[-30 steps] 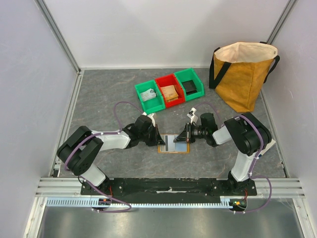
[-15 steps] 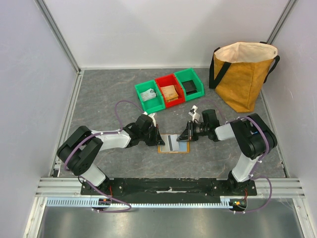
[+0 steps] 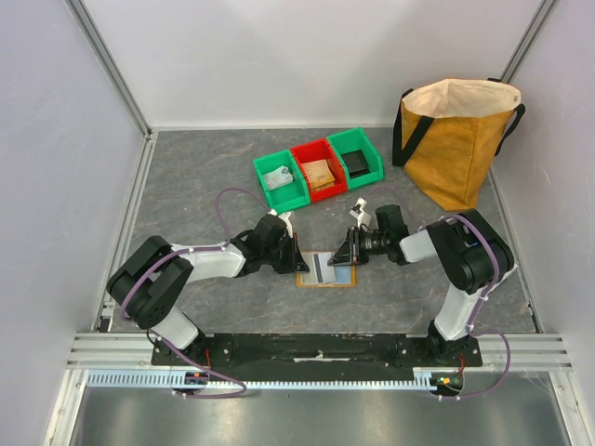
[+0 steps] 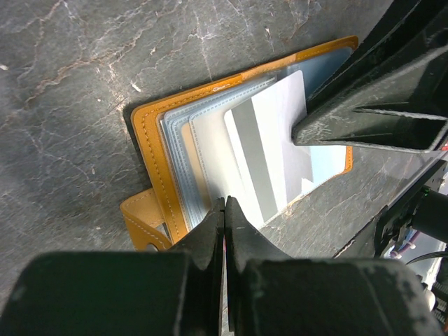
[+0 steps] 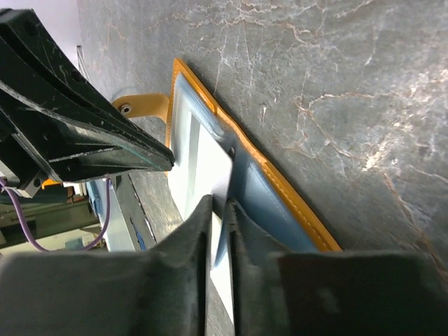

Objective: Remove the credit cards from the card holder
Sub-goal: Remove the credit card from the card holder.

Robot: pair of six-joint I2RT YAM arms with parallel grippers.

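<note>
The card holder (image 3: 325,281) lies open on the grey table between my two grippers, tan-orange outside with whitish and pale blue pockets (image 4: 150,140). A white credit card (image 4: 269,147) with a grey stripe sticks partway out of its pockets toward the right. My left gripper (image 3: 296,255) is shut, and its tips (image 4: 225,201) press on the holder's left half. My right gripper (image 3: 351,253) is closed on the card's thin edge (image 5: 220,204), over the holder's pale blue right half (image 5: 280,210). Any other cards are hidden in the pockets.
Behind the holder stand two green bins (image 3: 282,181) (image 3: 354,158) with a red bin (image 3: 319,169) between them, each holding small items. A big mustard bag (image 3: 457,139) stands at the back right. White walls enclose the table.
My right wrist has edged slightly left and back, and its arm has shifted. The holder and my left gripper stay where they were.
</note>
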